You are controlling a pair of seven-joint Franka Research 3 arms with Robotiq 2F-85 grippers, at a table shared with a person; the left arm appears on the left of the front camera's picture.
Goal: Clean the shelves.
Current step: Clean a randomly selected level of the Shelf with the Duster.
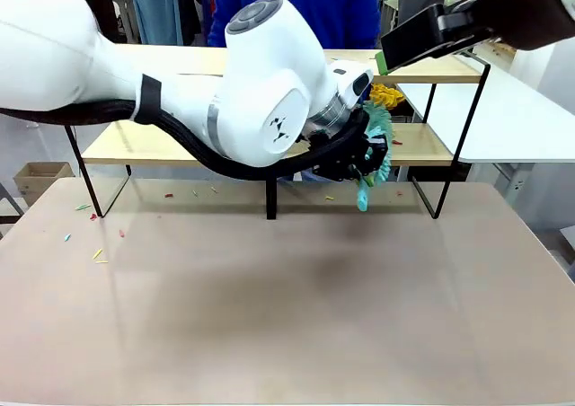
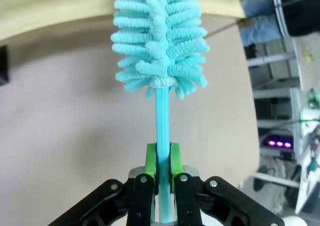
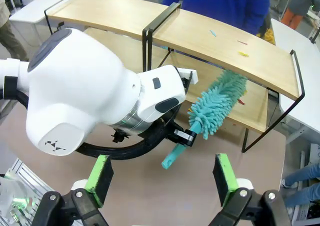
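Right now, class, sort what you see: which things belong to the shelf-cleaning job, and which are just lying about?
In the job: shelves, teal duster, left gripper with jaws shut on its handle, coloured scraps on the top board.
Lying about: cardboard box, yellow bundle beyond the shelves, white side table.

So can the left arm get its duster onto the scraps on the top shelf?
Probably not directly. The left gripper is shut on the duster, whose head pokes in beneath the top shelf, so that board lies between it and the scraps. It would likely need to back out first.
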